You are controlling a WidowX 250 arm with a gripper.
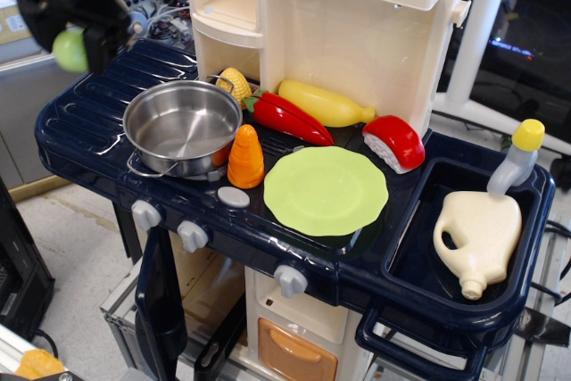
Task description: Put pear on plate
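Observation:
The pear (70,50) is a small round light-green toy fruit, held in my black gripper (78,45) at the far upper left, well above the left end of the dark blue counter. The gripper is shut on it. The plate (326,190) is a flat lime-green round plate with a wavy rim, lying on the counter right of centre, far to the right of and below the gripper.
A steel pot (183,126) stands between gripper and plate, with an orange carrot (245,157) beside it. Corn (235,83), a red pepper (287,118), a long yellow squash (324,103) and a red slice (393,142) lie behind the plate. A cream jug (479,237) lies in the sink. The cream cabinet (357,24) rises at the back.

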